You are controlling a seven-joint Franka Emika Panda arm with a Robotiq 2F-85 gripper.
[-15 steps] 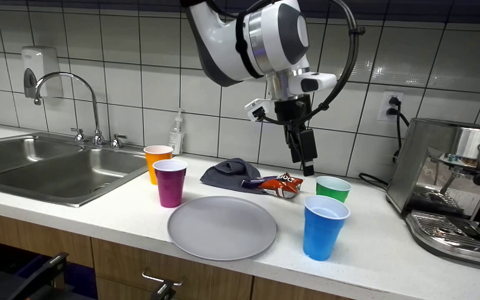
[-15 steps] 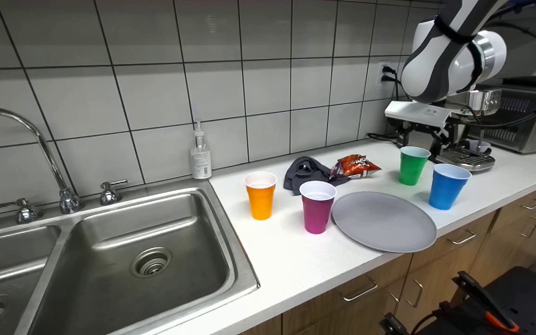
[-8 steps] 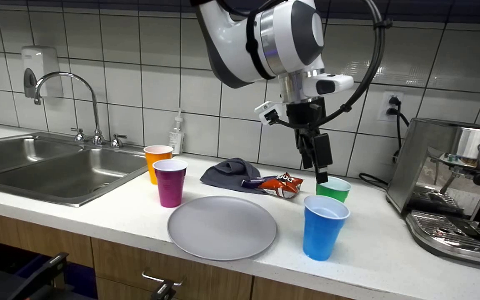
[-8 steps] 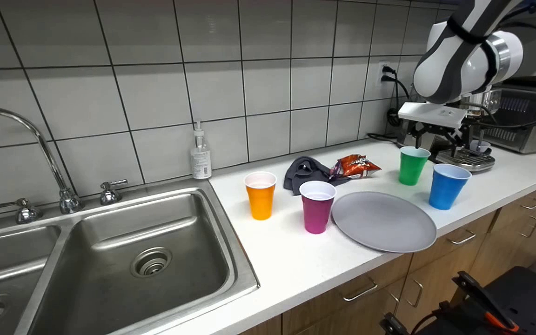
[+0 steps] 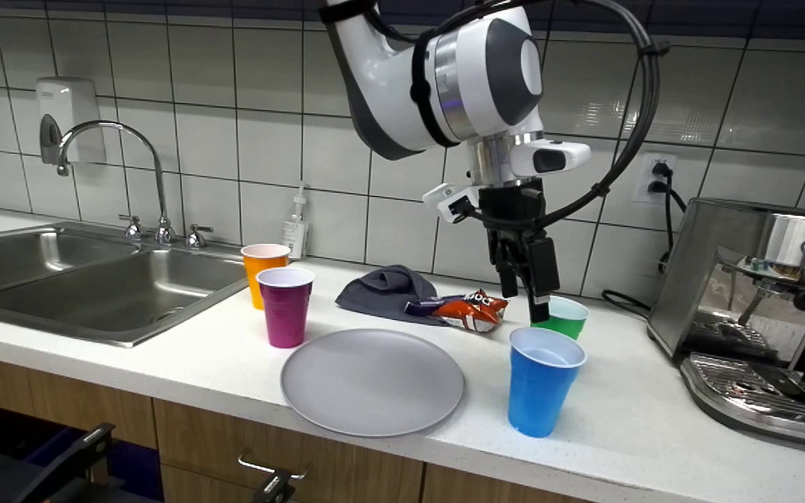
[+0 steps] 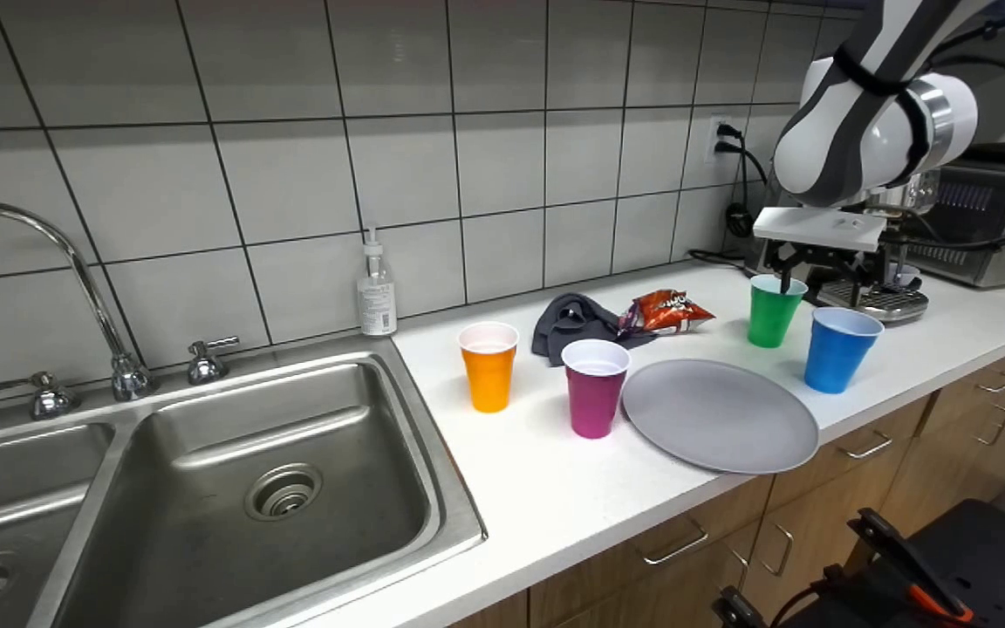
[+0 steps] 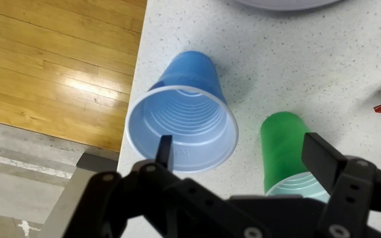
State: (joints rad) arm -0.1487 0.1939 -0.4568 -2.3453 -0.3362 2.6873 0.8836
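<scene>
One blue cup [image 7: 190, 105] stands left of centre in the wrist view; the claw [image 7: 238, 148], spread wide and empty, hangs lower centre; a green cup [image 7: 281, 148], lower right. Alignment seems in hand; gripping would call for centring, then lowering.

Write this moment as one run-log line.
fingers: open, holding nothing | nearest: blue cup, green cup | placement: both standing on white counter

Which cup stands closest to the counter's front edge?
The blue cup; the green cup, purple cup and orange cup all stand farther back, toward the tiled wall.
</scene>
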